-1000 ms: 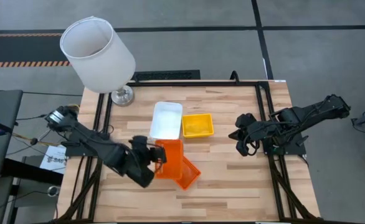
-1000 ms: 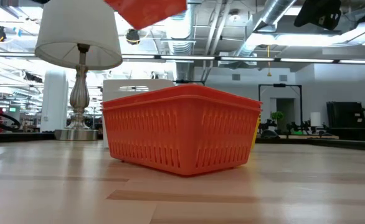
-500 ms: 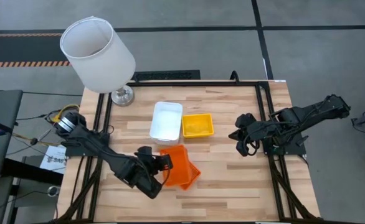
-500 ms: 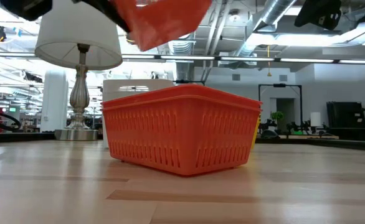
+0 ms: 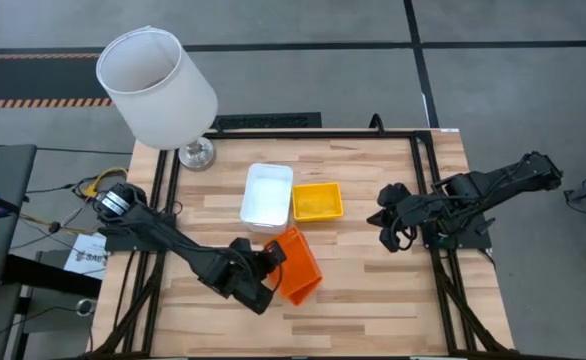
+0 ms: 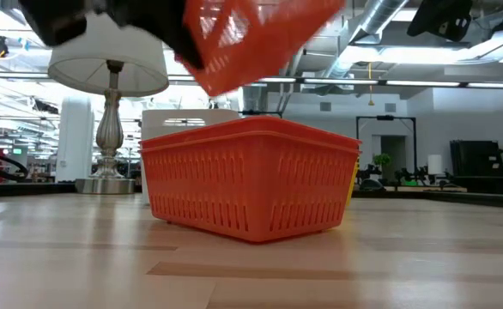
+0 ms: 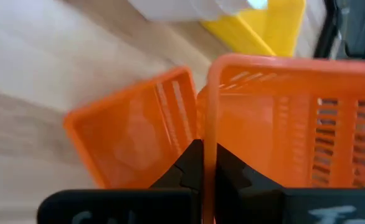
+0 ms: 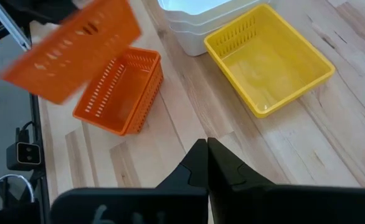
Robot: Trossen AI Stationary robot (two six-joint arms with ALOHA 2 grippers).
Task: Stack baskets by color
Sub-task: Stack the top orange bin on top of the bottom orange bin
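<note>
- A lamp (image 5: pixel 158 90) with a large white shade stands at the far left corner of the table (image 5: pixel 363 290); in the low view its shade and silvery stem rise behind the baskets.
- The left gripper (image 5: pixel 270 262) hangs over the near-middle of the table, its fingers (image 7: pixel 192 163) pinching the rim of an orange basket (image 7: pixel 294 124), which it holds tilted in the air.
- In the low view that lifted orange basket (image 6: pixel 251 34) hangs slanted above another orange basket (image 6: pixel 250 178), clear of its rim.
- The lower orange basket (image 5: pixel 303 283) rests on the table, mostly hidden beneath the held one in the high view; the right wrist view shows it standing upright on the wood.
- Farther back, a white stack of baskets (image 5: pixel 268 194) sits just left of a yellow basket (image 5: pixel 317 201), the two touching or nearly so.
- The right gripper (image 5: pixel 387 232) waits over the right side of the table, well apart from the baskets, its fingers (image 8: pixel 201 162) pressed together on nothing.
</note>
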